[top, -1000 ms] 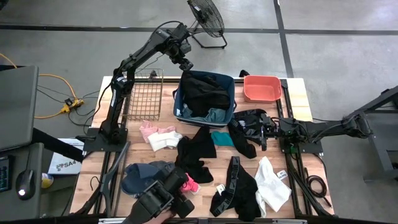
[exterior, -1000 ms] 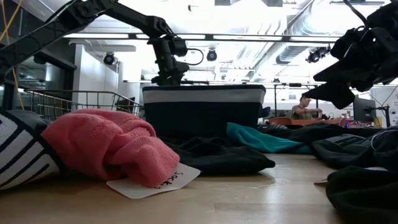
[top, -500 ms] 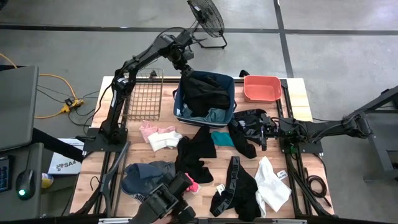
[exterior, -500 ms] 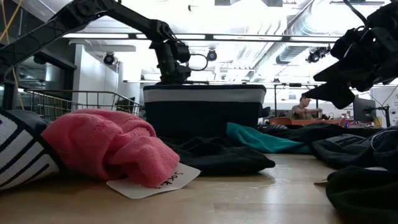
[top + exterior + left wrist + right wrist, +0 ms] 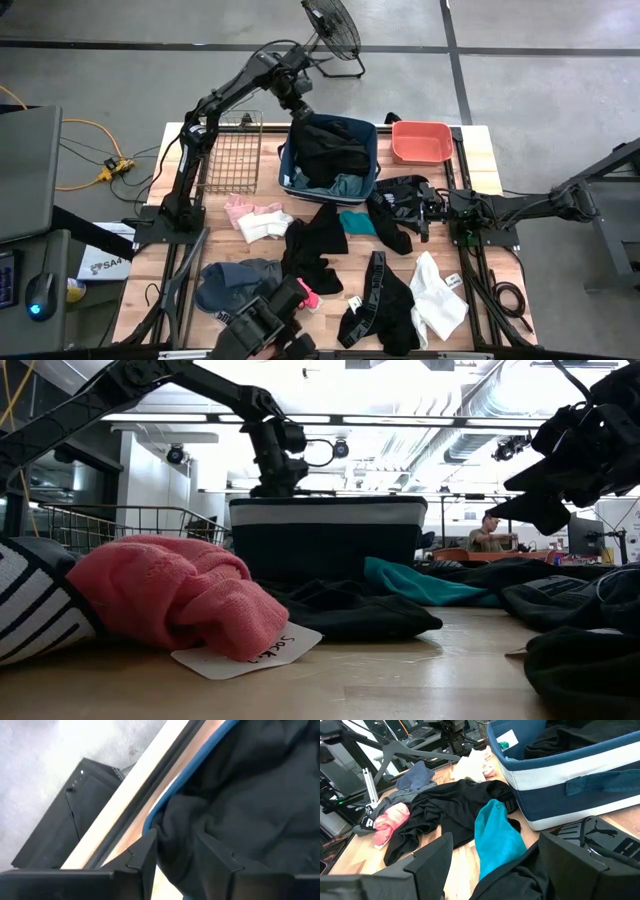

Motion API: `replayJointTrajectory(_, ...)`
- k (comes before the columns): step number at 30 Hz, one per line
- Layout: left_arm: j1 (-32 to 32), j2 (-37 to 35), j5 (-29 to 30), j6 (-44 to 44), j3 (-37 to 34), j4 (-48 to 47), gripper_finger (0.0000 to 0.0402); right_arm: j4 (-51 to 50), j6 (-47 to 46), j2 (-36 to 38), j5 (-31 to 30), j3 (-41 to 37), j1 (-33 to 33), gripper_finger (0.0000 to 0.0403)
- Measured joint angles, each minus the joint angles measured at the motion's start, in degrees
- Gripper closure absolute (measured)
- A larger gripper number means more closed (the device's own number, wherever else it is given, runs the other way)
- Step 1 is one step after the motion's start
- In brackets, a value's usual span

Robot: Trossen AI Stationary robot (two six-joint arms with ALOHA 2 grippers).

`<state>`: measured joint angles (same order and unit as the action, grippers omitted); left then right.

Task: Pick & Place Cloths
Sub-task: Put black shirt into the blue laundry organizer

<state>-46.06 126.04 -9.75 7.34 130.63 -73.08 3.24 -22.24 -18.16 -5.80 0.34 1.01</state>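
Cloths lay scattered over the wooden table, with several more piled inside the blue fabric bin at the far middle. In the bin: black garments heaped high, a grey-teal piece at the near edge. On the table, just in front of the bin: a black cloth spread flat and a teal cloth touching its side. Toward the left: a pale pink and white piece. Near front edge: a grey cloth, a bright pink cloth with a paper tag under it, a black banded garment and a white cloth.

Left gripper hung over the far left corner of the bin, fingers parted a little with a fold of black fabric lying between them; whether they had pinched it could not be told. Right gripper sat low at the right of the table, just beside the bin's near right corner, fingers spread wide, nothing held, dark cloth and the teal piece in front of it.

Beyond: wire basket left of the bin, coral tub right of it, a floor fan off the table.
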Motion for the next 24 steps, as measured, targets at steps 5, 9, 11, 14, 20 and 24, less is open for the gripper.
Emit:
replayJointTrajectory(5, 0.0, 0.0, -0.2, 0.0, -0.3, -1.0, 0.0313, 0.0, 0.0, 0.0, 0.0, 0.0, 0.0, 0.0116)
replayJointTrajectory(9, 0.1, 0.0, 0.0, 0.1, -0.4, -0.8, 0.0329, 0.0, 0.0, 0.0, 0.0, 0.0, 0.0, 0.0116)
replayJointTrajectory(11, 0.1, 0.0, 0.0, 0.4, -0.4, -0.8, 0.0338, 0.0, 0.0, 0.0, 0.0, 0.0, 0.0, 0.0116)
replayJointTrajectory(14, 0.3, 0.0, 0.0, 1.5, -0.4, -0.9, 0.0364, 0.0, 0.0, 0.0, 0.0, 0.0, 0.0, 0.0116)
replayJointTrajectory(20, 1.0, -0.1, 0.1, 3.2, 0.9, -1.6, 0.0392, 0.0, 0.0, 0.0, 0.0, 0.0, 0.0, 0.0116)
replayJointTrajectory(24, 1.5, -0.1, 0.0, 3.5, 1.9, -2.3, 0.0397, 0.0, 0.0, 0.0, 0.0, 0.0, 0.0, 0.0116)
